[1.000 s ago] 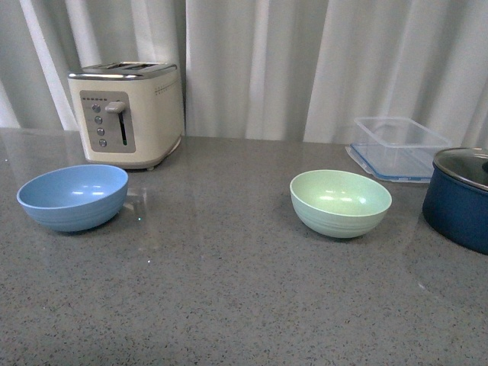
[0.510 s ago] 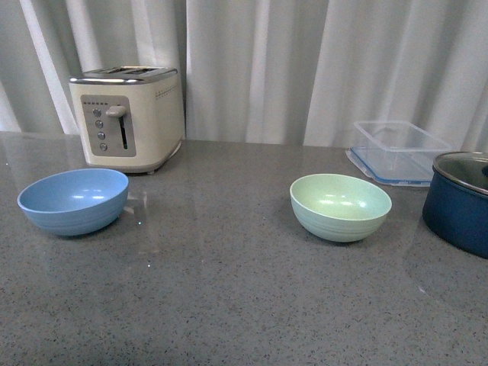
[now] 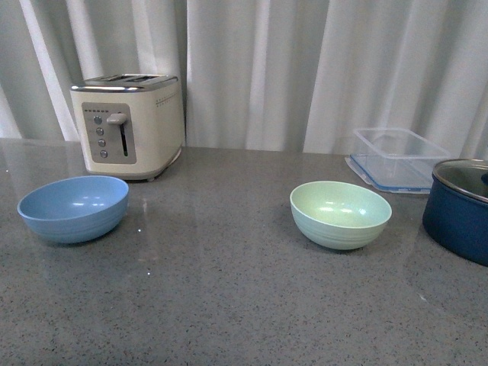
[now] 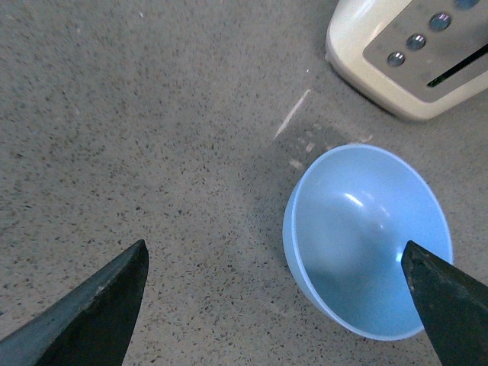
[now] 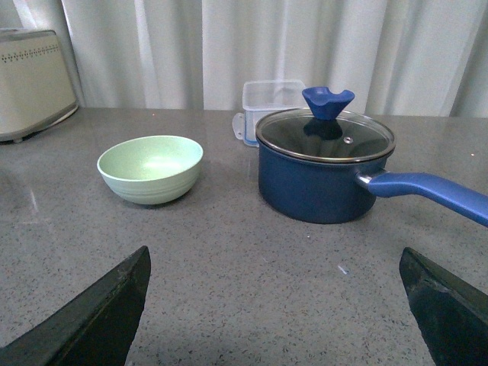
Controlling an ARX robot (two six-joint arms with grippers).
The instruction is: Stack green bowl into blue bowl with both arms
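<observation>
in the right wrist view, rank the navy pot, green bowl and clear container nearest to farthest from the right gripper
From the right gripper:
1. navy pot: ahead, its handle reaching back toward the gripper
2. green bowl: ahead too, to the robot's left of the pot and set a little farther back
3. clear container: behind the pot, at the back of the counter

Left hand (image 4: 273,248) and right hand (image 5: 274,252) both have jaws spread wide.
</observation>
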